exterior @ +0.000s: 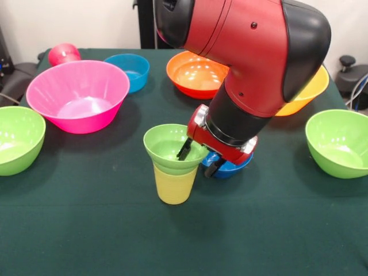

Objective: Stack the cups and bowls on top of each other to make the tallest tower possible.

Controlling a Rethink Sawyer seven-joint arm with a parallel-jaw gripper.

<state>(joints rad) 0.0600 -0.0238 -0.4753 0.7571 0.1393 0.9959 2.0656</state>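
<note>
under our gripper (199, 158) the small green bowl (170, 148) sits in the yellow cup (173, 184), a narrow base for wider bowls. our fingers straddle its rim, parted; whether they pinch it we cannot tell. behind us lies a blue bowl (230, 167).

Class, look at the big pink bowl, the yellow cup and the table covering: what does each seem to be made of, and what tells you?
Pink bowl: probably glossy plastic; light glares off its inside and the wall looks slightly see-through.
Yellow cup: likely plastic with a duller, satin finish; no sharp glare.
Table covering: apparently dark green cloth, matte, with no reflections.
</note>
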